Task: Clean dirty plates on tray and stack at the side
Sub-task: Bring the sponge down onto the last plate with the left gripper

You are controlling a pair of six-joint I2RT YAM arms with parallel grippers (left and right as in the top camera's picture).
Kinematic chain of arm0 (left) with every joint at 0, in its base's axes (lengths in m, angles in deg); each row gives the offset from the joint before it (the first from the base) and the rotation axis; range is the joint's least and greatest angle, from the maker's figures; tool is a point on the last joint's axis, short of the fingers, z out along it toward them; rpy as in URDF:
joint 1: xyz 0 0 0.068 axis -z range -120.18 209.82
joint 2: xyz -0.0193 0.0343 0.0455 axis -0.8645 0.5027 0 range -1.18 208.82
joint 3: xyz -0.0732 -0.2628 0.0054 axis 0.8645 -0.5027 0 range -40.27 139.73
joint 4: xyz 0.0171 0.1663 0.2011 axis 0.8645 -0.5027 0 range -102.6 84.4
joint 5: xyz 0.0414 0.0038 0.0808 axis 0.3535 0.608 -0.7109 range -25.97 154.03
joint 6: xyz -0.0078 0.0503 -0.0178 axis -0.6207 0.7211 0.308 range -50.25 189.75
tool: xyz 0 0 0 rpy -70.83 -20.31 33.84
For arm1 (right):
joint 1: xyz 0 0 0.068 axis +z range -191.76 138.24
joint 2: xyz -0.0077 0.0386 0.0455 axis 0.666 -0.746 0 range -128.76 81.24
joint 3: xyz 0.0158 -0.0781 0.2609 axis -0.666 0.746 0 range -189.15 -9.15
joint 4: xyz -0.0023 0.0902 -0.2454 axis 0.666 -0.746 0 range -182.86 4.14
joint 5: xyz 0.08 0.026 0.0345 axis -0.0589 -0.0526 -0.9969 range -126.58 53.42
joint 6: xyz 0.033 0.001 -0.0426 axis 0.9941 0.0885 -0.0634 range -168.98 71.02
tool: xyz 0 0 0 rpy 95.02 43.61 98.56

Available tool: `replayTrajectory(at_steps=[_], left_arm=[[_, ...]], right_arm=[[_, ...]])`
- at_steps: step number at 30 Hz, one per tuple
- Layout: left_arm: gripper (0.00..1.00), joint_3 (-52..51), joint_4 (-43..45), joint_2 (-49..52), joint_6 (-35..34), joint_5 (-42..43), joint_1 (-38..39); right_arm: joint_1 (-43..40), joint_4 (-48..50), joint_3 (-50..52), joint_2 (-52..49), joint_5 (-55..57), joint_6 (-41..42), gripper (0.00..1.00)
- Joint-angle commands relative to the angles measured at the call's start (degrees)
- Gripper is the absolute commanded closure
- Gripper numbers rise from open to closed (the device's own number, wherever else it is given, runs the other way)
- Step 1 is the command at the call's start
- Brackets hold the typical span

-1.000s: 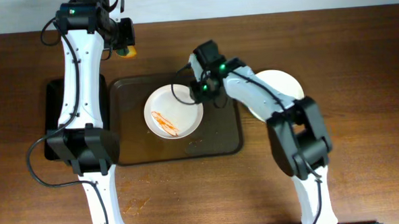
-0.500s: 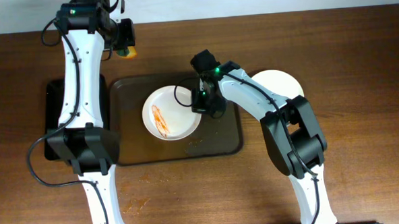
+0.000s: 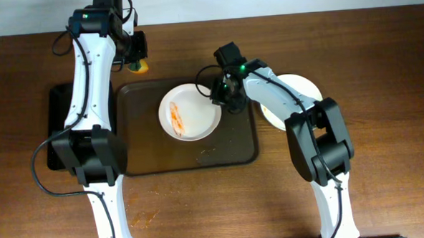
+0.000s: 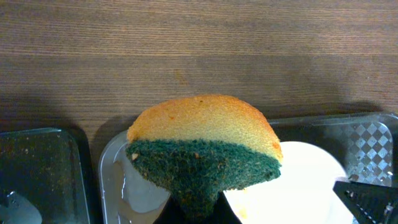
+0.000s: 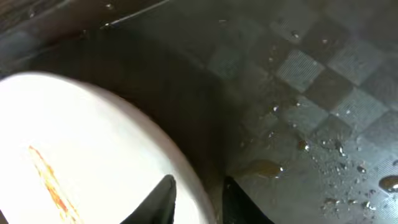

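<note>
Plates are the job here, and one dirty plate (image 3: 190,111) lies flat on the brown tray (image 3: 141,140), toward its far half and a little right of its middle. An orange-red sauce streak (image 3: 176,117) crosses the plate's left part, its long axis running roughly from far to near. The tray floor beside the plate is wet with droplets.

The right claw (image 3: 225,98) is at the plate's right rim. In the wrist view its fingers (image 5: 163,194) stand a little apart astride the rim, one over the white and one outside it. I cannot tell whether they actually pinch it. From this claw the plate spreads away to the left, with the streak on the side farthest from it.

The left claw (image 3: 135,56) is clamped tight on a sponge (image 4: 202,143), yellow on one side and green scourer on the other. It hangs over the bench (image 3: 382,68) just past the tray's far-left corner, clear of the plate.

I would judge that the sponge has to come in to the right and nearer to reach the streak, while the right arm, which is nearer, steadies the rim.

Off the tray to the right, a clean-looking white plate (image 3: 304,86) rests on the bench, partly under the right arm. A black tray (image 3: 54,122) lies to the left.
</note>
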Motion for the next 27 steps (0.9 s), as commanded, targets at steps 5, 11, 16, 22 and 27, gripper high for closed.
replayTrajectory(at_steps=[5, 11, 16, 22, 27], left_arm=[[0.99, -1.3, 0.7, 0.6, 1.3, 0.2, 0.2], [0.99, -1.8, -0.3, 0.6, 1.1, 0.2, 0.9], [0.99, -6.4, -0.3, 0.6, 1.1, 0.2, 2.5], [0.99, -11.3, -0.1, 0.6, 1.1, 0.3, 2.9], [1.00, -13.0, 0.2, 0.6, 4.5, 5.7, 2.9]], right_arm=[[3.6, 0.1, 0.2, -0.1, 0.3, -7.1, 0.96], [2.1, -1.8, 0.2, -0.1, 2.2, 0.7, 0.96], [1.8, -2.3, 0.2, -0.1, 0.7, -0.6, 0.75], [1.7, -2.6, 0.2, -0.1, -1.2, -2.3, 0.96], [1.7, -2.0, 0.2, -0.1, -1.3, -2.4, 0.96]])
